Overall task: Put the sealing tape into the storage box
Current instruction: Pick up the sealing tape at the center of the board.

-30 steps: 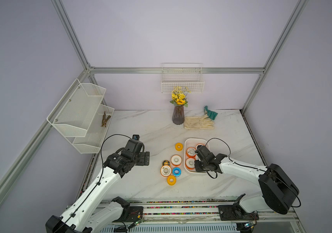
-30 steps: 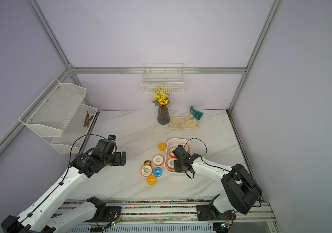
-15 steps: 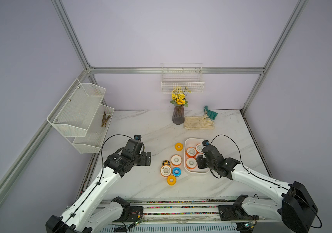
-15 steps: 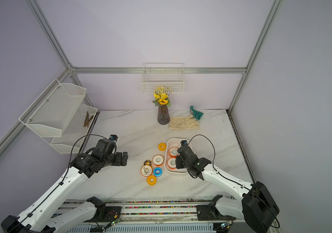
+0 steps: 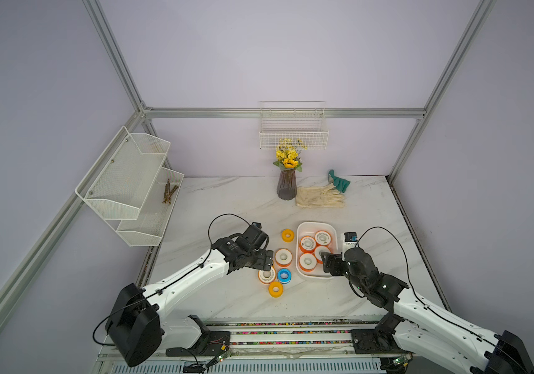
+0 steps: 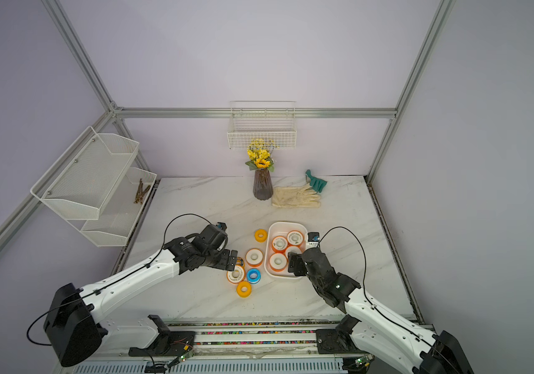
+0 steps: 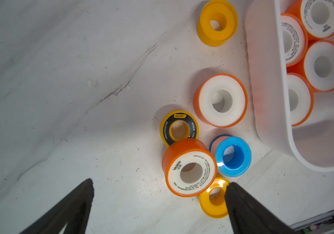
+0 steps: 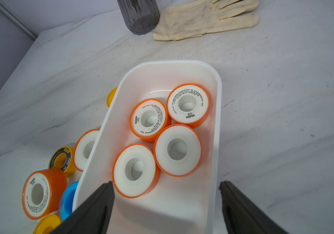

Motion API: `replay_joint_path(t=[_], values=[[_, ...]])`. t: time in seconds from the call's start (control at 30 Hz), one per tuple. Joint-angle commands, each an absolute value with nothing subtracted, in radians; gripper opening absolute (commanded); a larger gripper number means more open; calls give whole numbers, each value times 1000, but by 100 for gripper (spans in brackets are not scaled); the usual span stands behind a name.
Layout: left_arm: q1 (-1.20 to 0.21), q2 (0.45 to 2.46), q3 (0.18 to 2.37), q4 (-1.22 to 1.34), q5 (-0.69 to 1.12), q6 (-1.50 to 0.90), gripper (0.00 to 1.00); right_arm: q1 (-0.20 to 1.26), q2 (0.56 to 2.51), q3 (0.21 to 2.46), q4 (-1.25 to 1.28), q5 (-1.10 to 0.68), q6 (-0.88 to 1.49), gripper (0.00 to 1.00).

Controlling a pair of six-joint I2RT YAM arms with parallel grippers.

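Right gripper [image 8: 166, 183] has opened and drawn back from four orange spools [image 8: 177, 150] inside storage box [image 8: 172, 61].

soft, even light; faint shadows; glare on blue sealing tape [image 7: 233, 156]; top-view edges bowed.

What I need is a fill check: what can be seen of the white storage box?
The storage box is a shallow white tub of smooth plastic, with rounded corners, a plain rim and no lid. It stands flat on the marble table. Four orange spools with white faces lie flat inside, bunched together; the end nearer the robot is bare. The right gripper hangs open over that end, not visibly touching it.
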State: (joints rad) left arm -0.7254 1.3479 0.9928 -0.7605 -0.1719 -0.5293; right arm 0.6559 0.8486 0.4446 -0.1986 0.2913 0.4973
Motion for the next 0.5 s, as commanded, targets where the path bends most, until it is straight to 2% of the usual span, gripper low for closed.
replay_joint_path(t=[0.0,0.17,0.47], values=[[-761,1404,1043,-723,-229,-591,100,652,835,430,-147,326,508,88],[-813,1529,1070,-722,-241,-610,100,652,864,440,-148,328,511,88],[-842,1579,1046,-723,-229,-639,100,652,883,445,-149,333,517,88]])
